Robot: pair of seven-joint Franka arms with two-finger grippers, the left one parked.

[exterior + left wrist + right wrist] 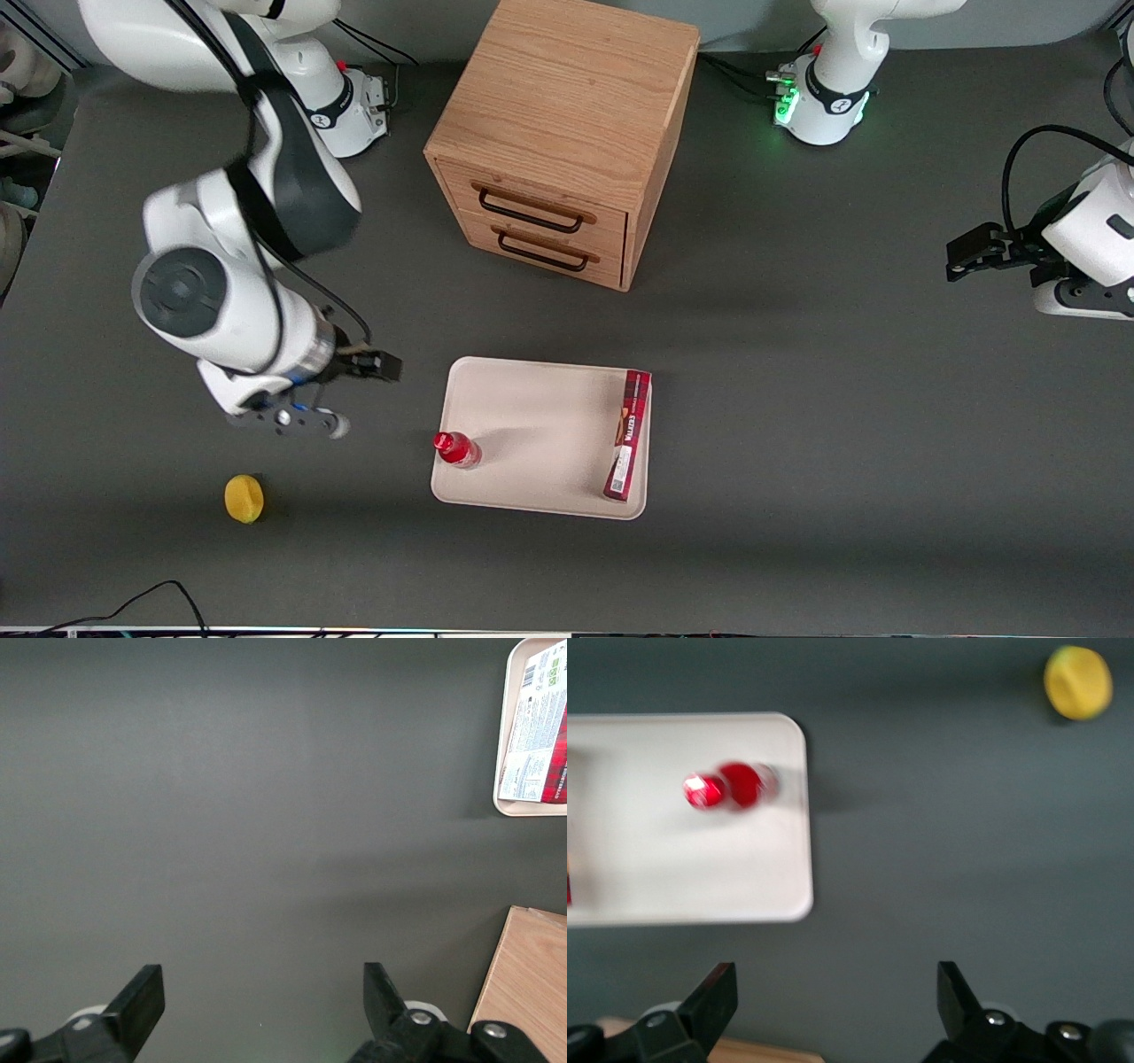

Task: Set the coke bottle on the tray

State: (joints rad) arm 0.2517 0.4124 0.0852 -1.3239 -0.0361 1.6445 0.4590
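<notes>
Bottle (456, 449) upright on tray (532, 425), at the edge nearest the working arm; red box (627, 436) along the other edge. End effector (341, 397) wide, empty, over bare bench (797, 354), apart from tray. Lemon (244, 498) nearer the camera.

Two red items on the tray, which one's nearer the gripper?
The coke bottle, standing at the tray's edge toward the working arm. The dark-red box lies along the edge toward the parked arm. The open gripper holds nothing.

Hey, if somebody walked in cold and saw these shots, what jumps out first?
Probably the coke bottle, standing on the cream tray at its rim toward the working arm's end, with a dark-red box along the tray's other edge. The open gripper hangs over bare table beside the tray, holding nothing. A yellow lemon lies nearer the front camera.
</notes>
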